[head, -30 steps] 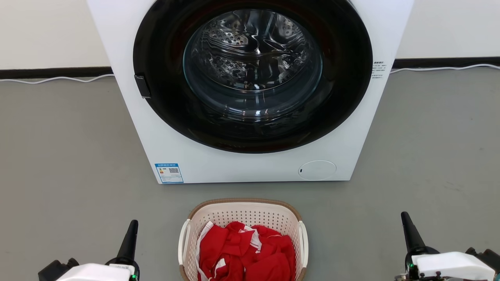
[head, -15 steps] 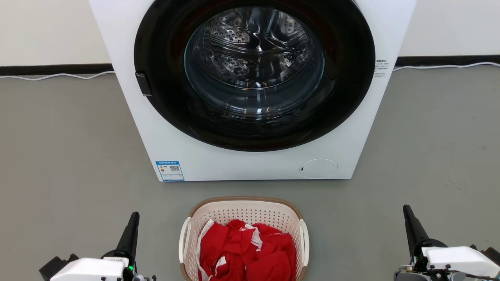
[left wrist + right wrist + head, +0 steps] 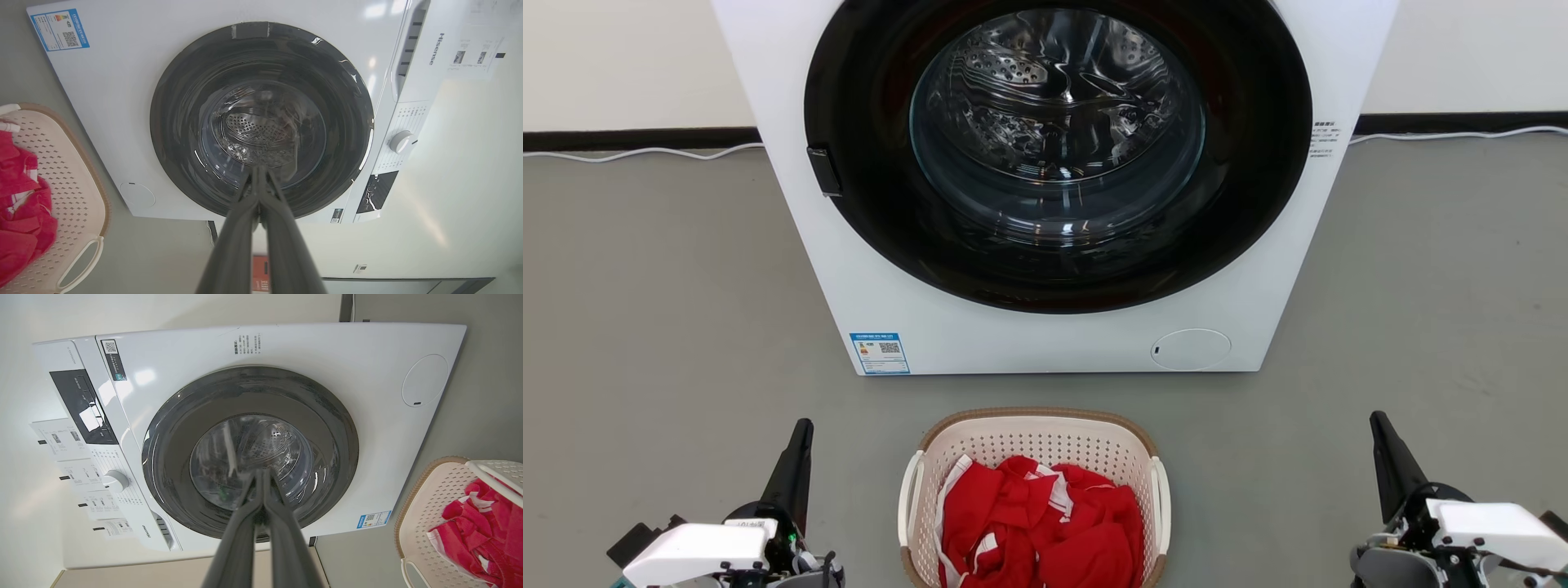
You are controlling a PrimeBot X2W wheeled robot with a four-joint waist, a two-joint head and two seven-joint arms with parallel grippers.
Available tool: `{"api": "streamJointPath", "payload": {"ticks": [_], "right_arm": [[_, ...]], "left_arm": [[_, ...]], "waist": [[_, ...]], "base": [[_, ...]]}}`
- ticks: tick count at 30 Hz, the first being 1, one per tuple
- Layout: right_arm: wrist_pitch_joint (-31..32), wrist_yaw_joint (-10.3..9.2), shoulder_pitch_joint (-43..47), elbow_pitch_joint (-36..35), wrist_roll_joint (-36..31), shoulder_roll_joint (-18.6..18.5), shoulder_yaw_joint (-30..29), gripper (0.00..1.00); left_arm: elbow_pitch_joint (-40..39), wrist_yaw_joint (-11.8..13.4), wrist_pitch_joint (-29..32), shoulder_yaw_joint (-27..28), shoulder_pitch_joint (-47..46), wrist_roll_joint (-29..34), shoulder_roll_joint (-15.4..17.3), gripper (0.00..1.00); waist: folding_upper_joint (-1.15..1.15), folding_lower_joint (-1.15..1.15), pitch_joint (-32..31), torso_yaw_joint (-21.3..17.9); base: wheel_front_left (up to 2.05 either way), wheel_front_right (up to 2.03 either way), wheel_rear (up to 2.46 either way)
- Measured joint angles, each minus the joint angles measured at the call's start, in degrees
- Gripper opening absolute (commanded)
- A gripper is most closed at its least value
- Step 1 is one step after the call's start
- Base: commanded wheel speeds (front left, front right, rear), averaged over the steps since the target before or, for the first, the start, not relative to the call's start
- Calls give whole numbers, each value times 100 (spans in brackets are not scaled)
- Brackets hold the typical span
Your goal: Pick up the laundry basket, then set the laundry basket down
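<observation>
While one laundry basket faces one washer, the left gripper and right gripper are both pressed together.

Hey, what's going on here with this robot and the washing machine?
A two-armed robot faces a front-loading washer. The laundry basket, holding red clothes, sits on the floor in front of it. The left gripper and right gripper are both shut and empty, one on each side of the basket, apart from its white handles. Nothing has been lifted yet.
</observation>
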Motion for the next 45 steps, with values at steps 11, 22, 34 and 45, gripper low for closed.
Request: {"api": "streamJointPath", "payload": {"ticks": [11, 22, 34, 45], "right_arm": [[5, 0, -56, -7, 1, 0, -12, 0], [7, 0, -56, -7, 1, 1, -24, 0], [8, 0, -56, -7, 1, 2, -36, 0], [8, 0, -56, -7, 0, 3, -45, 0]], "left_arm": [[0, 0, 0, 3, -1, -5, -1, 0], [0, -1, 0, 4, -1, -5, -1, 0], [0, -1, 0, 4, -1, -5, -1, 0], [0, -1, 0, 4, -1, -5, -1, 0]], "waist": [[0, 0, 0, 0], [0, 0, 0, 0], [0, 0, 0, 0], [0, 0, 0, 0]], "base": [[0, 0, 0], [0, 0, 0], [0, 0, 0], [0, 0, 0]]}}
